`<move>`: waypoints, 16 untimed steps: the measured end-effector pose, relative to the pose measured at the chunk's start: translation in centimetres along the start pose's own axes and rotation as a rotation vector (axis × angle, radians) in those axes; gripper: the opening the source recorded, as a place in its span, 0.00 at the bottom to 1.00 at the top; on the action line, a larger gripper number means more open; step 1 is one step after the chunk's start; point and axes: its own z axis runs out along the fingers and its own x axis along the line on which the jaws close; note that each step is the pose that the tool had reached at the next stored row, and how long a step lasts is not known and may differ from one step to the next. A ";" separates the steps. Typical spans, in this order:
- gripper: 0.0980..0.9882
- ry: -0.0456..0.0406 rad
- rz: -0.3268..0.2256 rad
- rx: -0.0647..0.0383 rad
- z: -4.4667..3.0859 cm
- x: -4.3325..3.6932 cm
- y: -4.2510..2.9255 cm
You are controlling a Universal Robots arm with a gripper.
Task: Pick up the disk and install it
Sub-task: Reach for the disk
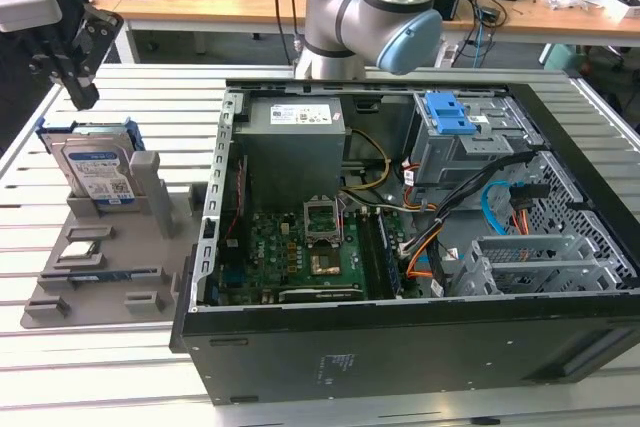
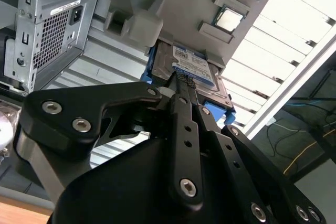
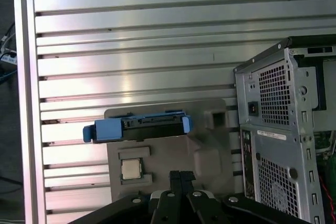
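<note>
One silver-grey disk (image 1: 95,172) in a bright blue plastic frame stands on edge in the slotted grey holder (image 1: 170,247) at the exterior view's left, white-and-blue label facing out. The black hand (image 1: 85,97) hangs just above it, fingers pinched together on nothing. An open black PC case (image 1: 400,347) sits beside it on the ribbed aluminium worktop (image 1: 80,377).
</note>
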 end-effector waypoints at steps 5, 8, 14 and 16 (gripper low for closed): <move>0.01 0.0000 0.000 0.000 -0.02 0.64 -0.05; 0.01 0.0000 0.000 0.000 -0.03 1.16 -0.08; 0.01 0.0000 0.000 0.000 -0.07 2.66 -0.20; 0.01 0.0000 0.000 0.000 -0.08 2.88 -0.22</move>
